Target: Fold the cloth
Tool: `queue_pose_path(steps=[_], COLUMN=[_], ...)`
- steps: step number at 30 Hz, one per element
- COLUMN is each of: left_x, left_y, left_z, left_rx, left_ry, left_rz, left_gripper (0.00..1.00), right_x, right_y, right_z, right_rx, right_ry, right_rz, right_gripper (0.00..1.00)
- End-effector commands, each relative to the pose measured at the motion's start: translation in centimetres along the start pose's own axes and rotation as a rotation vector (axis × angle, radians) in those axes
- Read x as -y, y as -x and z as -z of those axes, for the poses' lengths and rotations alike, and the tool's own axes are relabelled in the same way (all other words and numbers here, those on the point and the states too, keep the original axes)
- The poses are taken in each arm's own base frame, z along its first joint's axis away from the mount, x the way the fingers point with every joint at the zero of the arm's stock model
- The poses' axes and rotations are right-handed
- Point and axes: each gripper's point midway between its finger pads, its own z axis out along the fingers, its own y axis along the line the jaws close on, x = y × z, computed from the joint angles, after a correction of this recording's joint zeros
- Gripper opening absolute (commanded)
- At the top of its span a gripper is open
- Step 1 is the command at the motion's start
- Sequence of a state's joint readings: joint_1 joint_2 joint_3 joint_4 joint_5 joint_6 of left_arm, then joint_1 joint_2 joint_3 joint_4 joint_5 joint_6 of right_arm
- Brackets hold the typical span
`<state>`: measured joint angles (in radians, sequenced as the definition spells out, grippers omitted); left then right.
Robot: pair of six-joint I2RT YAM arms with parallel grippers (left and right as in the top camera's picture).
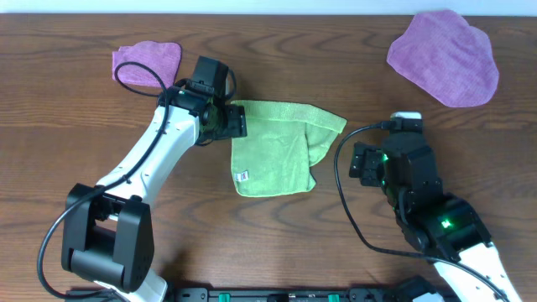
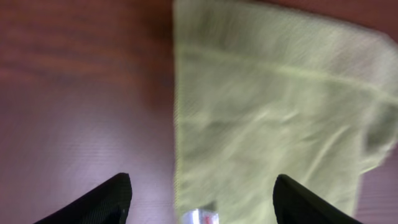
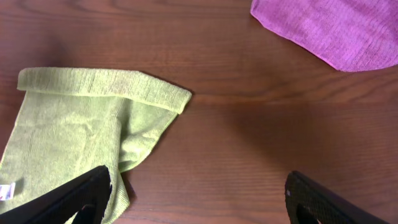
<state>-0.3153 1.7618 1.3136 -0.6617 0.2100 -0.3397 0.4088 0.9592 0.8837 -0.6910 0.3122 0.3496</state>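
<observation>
The lime-green cloth [image 1: 277,151] lies mid-table, its right side doubled over in a loose fold, with a small white tag [image 1: 242,177] at its near left corner. My left gripper [image 1: 233,122] hovers at the cloth's far left corner. In the blurred left wrist view its jaws [image 2: 202,180] stand wide apart over the cloth [image 2: 267,112] and its left edge, pinching nothing. My right gripper [image 1: 359,161] sits just right of the cloth, open [image 3: 199,174] over bare wood. The cloth [image 3: 74,124] reaches its left finger [image 3: 87,196].
A large purple cloth [image 1: 445,57] lies at the far right, also seen in the right wrist view [image 3: 336,31]. A small folded purple cloth [image 1: 147,63] lies at the far left, just beyond my left arm. The table is dark brown wood.
</observation>
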Motion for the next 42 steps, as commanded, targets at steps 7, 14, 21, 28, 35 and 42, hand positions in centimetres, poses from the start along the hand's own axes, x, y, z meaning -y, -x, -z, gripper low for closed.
queue_pose_path(steps=[7,14,21,28,35,42], left_x=[4.8,3.7,0.7,0.0,-0.4,-0.4], left_y=[1.5,0.9,1.9,2.3,2.6,3.2], left_z=[-1.7,-4.0,-4.5,-5.6,-7.1,-7.8], left_rx=[0.012,-0.06,-0.021,-0.009,0.001,0.023], left_ry=[-0.272,-0.306,-0.193,-0.161,-0.149,-0.154], left_rz=[-0.113,-0.08,-0.088,-0.114,-0.129,-0.136], left_gripper=[0.73,0.7,0.69,0.67,0.68,0.68], right_x=[0.1,-0.1,-0.5,-0.9,-1.0,-1.0], right_y=[1.0,0.8,0.6,-0.2,-0.5,-0.5], right_z=[0.5,0.5,0.4,-0.9,-1.3,-1.3], right_rx=[0.025,0.017,0.004,-0.048,-0.061,-0.061], right_ry=[0.005,0.013,0.038,0.036,0.033,0.033], right_rz=[0.008,0.01,0.015,0.029,0.033,0.033], right_gripper=[0.9,0.9,0.9,0.89,0.87,0.87])
